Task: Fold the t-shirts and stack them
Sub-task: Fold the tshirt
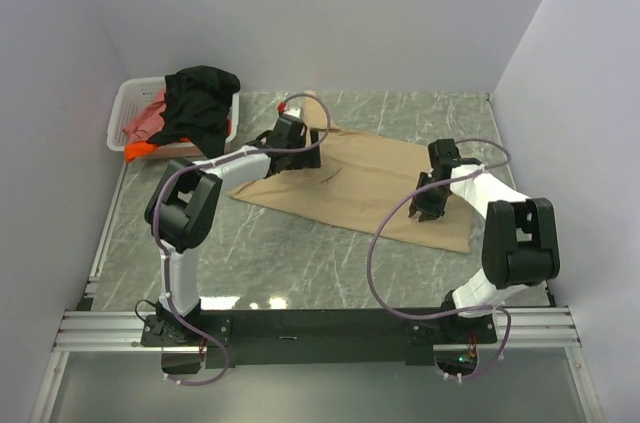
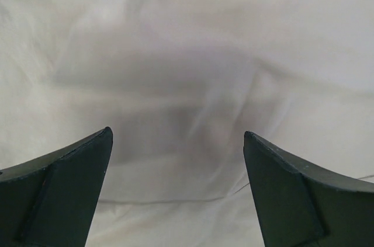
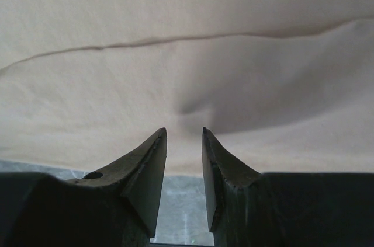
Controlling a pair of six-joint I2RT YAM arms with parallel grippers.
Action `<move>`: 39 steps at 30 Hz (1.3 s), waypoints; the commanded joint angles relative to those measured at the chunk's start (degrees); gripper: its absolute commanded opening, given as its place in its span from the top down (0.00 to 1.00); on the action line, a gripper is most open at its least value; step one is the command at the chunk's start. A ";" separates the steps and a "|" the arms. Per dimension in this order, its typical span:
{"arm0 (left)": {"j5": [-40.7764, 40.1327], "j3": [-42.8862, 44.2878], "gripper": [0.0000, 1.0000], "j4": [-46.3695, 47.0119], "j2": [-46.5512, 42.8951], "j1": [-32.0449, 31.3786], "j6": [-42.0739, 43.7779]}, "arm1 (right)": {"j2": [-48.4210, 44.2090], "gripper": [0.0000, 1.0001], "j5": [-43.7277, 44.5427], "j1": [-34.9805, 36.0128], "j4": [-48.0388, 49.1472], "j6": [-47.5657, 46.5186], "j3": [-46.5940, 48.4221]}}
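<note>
A tan t-shirt (image 1: 360,178) lies spread flat on the marble table. My left gripper (image 1: 303,146) is at its far left corner, low over the cloth. In the left wrist view it (image 2: 178,136) is wide open, with only pale cloth (image 2: 187,72) beneath. My right gripper (image 1: 432,209) is over the shirt's right part near its front edge. In the right wrist view it (image 3: 184,131) has its jaws a narrow gap apart, tips on the cloth (image 3: 187,54) beside a small pucker. A black shirt (image 1: 205,98), a pink-red one (image 1: 145,123) and an orange one (image 1: 140,151) sit in the basket.
The white lattice basket (image 1: 125,103) stands at the far left corner of the table. White walls close in the back and both sides. The marble table top (image 1: 300,253) shows in front of the shirt, and its edge shows in the right wrist view (image 3: 184,200).
</note>
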 commanded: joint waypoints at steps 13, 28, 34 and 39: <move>1.38 -19.03 0.01 4.28 -7.18 0.13 -6.73 | 5.81 0.62 -0.22 4.27 4.72 0.78 -3.94; -1.52 -38.02 0.01 3.93 -20.98 -3.38 -15.61 | -1.75 0.62 -2.15 5.85 0.50 1.48 -10.97; -2.40 -42.24 0.01 2.97 -24.41 -5.22 -18.60 | -3.33 0.62 -2.85 5.94 -1.00 1.31 -13.17; -4.07 -44.79 0.01 0.86 -27.48 -6.19 -20.09 | -4.65 0.62 -5.31 6.12 -1.96 2.36 -13.87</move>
